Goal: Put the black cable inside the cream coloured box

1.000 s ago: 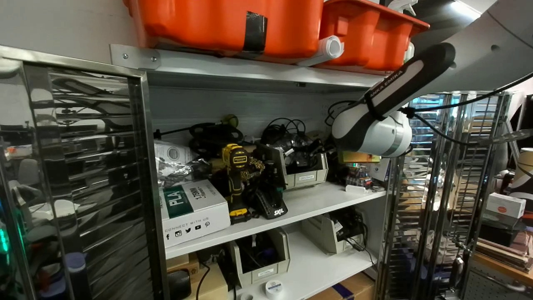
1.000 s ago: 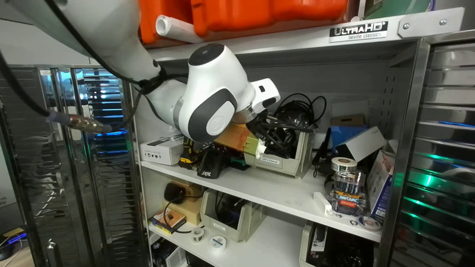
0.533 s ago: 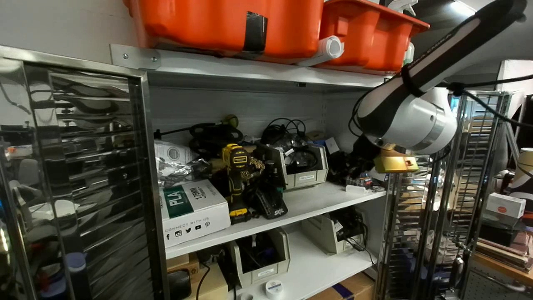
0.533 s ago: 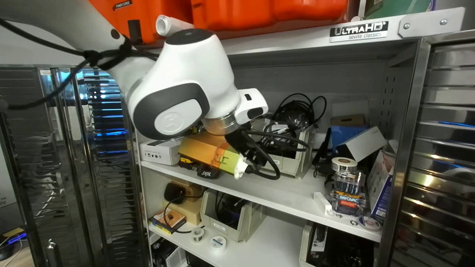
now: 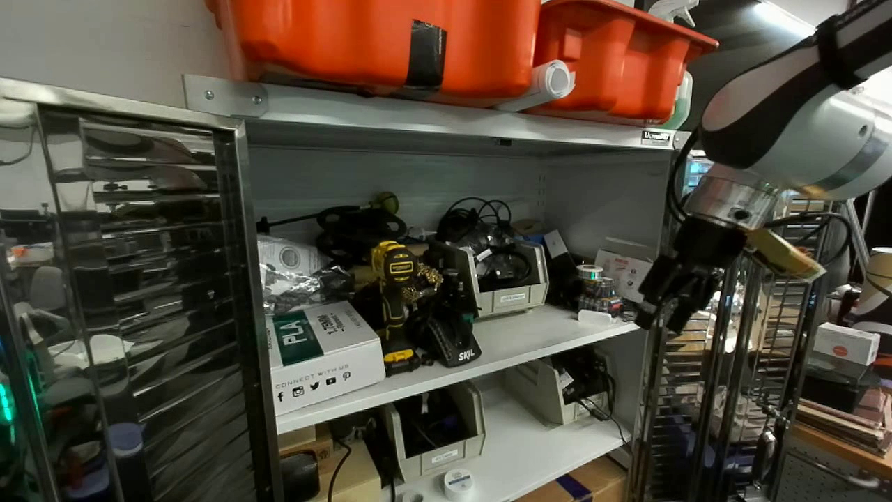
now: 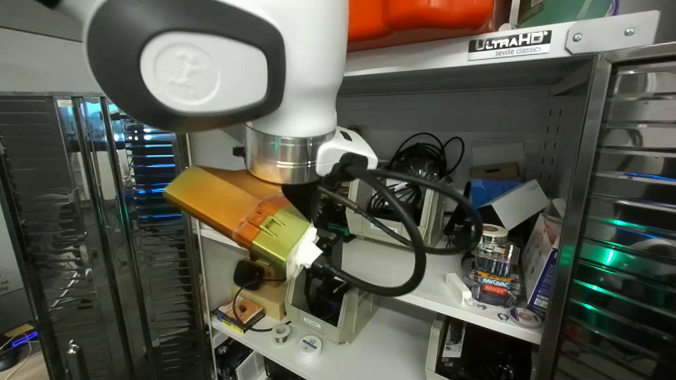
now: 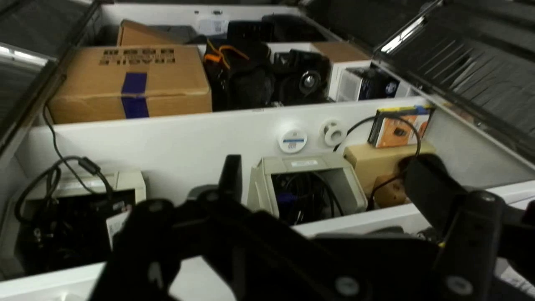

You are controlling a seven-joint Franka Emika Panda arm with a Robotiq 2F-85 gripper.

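Note:
My gripper is open in front of the shelves; in the wrist view its two fingers stand wide apart with nothing between them. A cream bin on the lower shelf holds dark cables; it also shows in the other views. A second cream bin, with a black cable hanging over its front, stands on the same shelf. Another black cable runs from a black adapter beside the first bin. I cannot tell which cable or bin is meant.
A cream bin of cables, a drill and a white PLA box stand on the upper shelf. Tape rolls lie by the lower bin. Metal doors flank the cabinet. The arm's own thick cable loops beside the wrist.
The arm has drawn back from the upper shelf, out in front of the cabinet. The wrist has turned, and the gripper fingers now show pointing down.

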